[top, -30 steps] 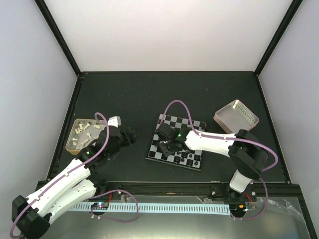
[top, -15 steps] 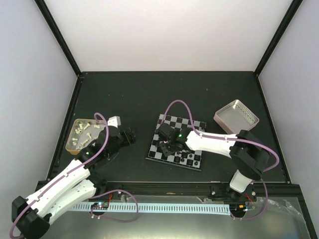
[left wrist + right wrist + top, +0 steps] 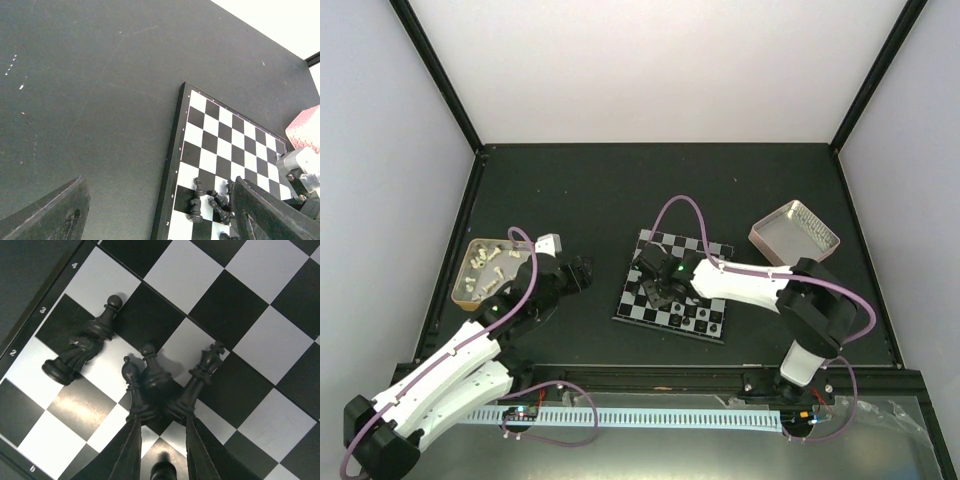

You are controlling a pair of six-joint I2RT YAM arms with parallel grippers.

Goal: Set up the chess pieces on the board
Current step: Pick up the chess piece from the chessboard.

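Board (image 3: 665,245): table centre, square, skewed slightly clockwise.
Chess pieces (image 3: 155,380): clustered at its 8 o'clock corner. In the right wrist view, toppled pieces (image 3: 80,347) lie with heads toward 1 o'clock.
Right gripper (image 3: 162,425): fingers narrowly parted over the cluster, hold unclear. It has edged toward 12 o'clock since a second ago.
Left gripper (image 3: 160,190): fingers wide, empty, unmoved.

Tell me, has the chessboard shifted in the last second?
No. The board lies in the same spot between the tan tray and the pink tray.
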